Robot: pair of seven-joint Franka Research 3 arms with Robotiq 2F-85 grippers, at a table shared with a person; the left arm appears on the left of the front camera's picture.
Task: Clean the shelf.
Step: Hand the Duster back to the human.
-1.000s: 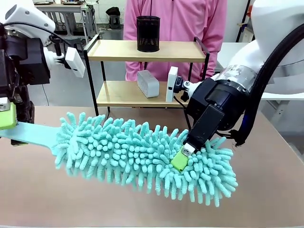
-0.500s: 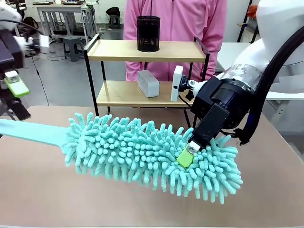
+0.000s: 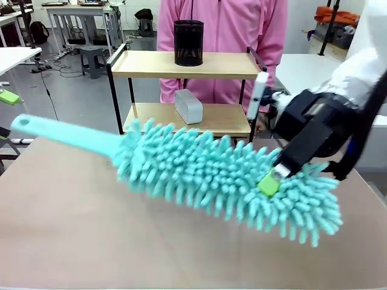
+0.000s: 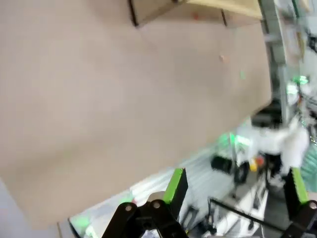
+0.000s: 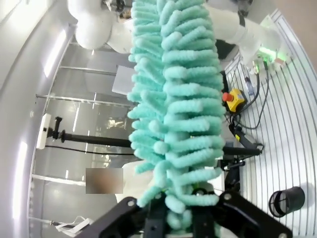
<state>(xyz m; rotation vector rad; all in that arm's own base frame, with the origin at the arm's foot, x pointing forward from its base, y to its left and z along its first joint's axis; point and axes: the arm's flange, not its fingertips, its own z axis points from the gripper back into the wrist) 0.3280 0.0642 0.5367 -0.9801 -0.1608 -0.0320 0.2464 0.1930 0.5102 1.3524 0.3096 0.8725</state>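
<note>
The shelf [image 3: 151, 64] stands at the table's far edge, with a black mesh cup [image 3: 188, 42] on its top board and a small grey box [image 3: 188, 106] on the lower one. A fluffy teal duster [image 3: 217, 172] hangs tilted above the table in front of it, its flat handle [image 3: 57, 134] pointing up and left. My right gripper [image 3: 269, 183] is shut on the duster's head near its right end; the right wrist view has the duster [image 5: 173, 99] rising from between the jaws. My left gripper [image 4: 237, 191] is open and holds nothing; one green pad [image 3: 7, 96] shows at the far left.
A person in a pink top [image 3: 224, 24] stands right behind the shelf. The tan tabletop [image 3: 78, 229] lies bare under the duster. White tables [image 3: 296, 66] and other furniture stand farther back.
My left gripper opened, let go of the duster's handle and drew off to the left. My right gripper carried the duster up and to the right, and the handle end rose.
</note>
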